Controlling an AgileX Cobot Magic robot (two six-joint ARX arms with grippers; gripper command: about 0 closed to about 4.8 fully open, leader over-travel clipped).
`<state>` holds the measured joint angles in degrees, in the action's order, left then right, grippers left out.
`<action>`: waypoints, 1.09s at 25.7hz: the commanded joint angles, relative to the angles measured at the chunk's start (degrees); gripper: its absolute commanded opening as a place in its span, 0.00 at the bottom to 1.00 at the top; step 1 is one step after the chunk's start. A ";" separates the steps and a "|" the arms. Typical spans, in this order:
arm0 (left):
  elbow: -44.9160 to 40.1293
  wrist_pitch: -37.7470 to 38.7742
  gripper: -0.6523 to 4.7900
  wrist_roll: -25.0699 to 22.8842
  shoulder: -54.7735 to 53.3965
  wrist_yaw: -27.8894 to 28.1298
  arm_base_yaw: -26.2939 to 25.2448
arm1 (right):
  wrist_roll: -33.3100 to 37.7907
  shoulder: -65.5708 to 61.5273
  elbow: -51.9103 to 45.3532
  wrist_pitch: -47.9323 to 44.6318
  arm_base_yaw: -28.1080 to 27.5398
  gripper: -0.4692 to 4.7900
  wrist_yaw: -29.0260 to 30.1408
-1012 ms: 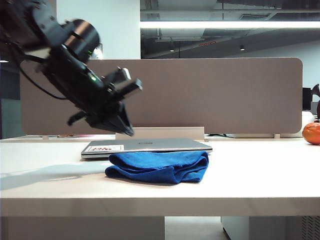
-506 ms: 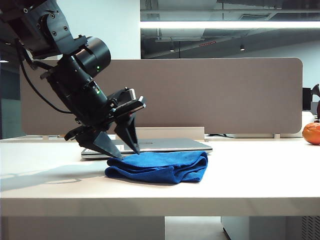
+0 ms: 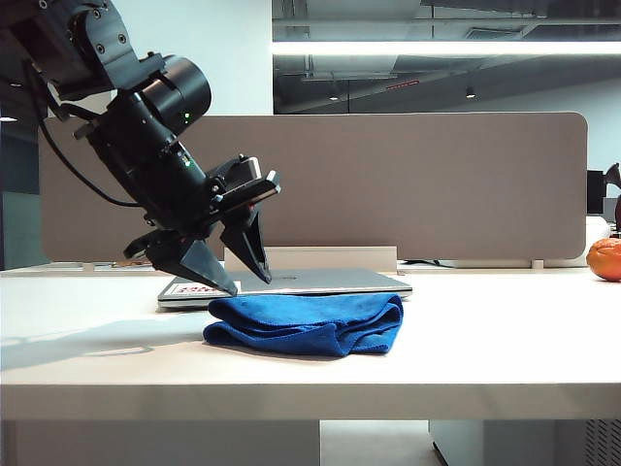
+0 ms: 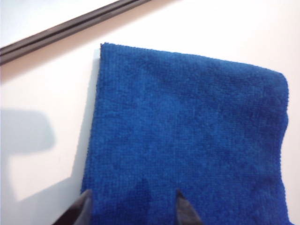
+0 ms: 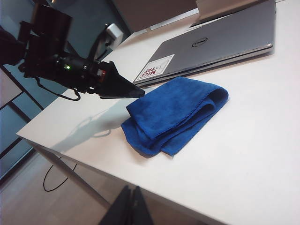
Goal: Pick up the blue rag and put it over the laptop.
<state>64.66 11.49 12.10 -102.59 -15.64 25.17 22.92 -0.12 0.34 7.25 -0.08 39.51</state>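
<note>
Now that our left hand [image 3: 243, 280] has opened its fingers and dropped close over the blue rag [image 3: 309, 323], which lies untouched on the desk [image 3: 485, 359] just near of the laptop [image 3: 320, 282], we can grab it next, while our right hand [image 5: 127, 208] waits shut and empty.

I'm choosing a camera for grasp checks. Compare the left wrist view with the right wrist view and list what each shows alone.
Only the left wrist view: the fuzzy weave of the blue rag up close, with the left hand open, its fingertips at the rag's near edge.

Only the right wrist view: the laptop with its white sticker, the table edge, the left forearm from the side, and the right hand shut, far from the rag.

Both: the folded rag on the white table, and the left hand.
</note>
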 commanded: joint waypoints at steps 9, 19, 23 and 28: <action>0.28 0.42 0.52 0.22 5.27 -4.94 0.07 | 0.00 0.13 -0.24 -0.57 -0.02 0.13 -0.13; 0.22 0.87 0.52 -0.09 4.24 6.01 0.07 | 0.00 0.13 -0.22 -0.57 -0.02 0.13 -0.37; 0.22 0.90 0.52 -0.09 3.10 5.95 0.11 | 0.00 0.13 -0.22 -0.46 -0.02 0.13 -0.37; 0.22 1.68 0.62 -0.07 0.09 5.38 0.11 | 0.00 0.13 -0.22 -0.46 -0.02 0.13 -0.35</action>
<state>64.84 13.04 12.29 -102.28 -9.85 25.19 22.92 -0.12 0.34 7.35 -0.08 39.16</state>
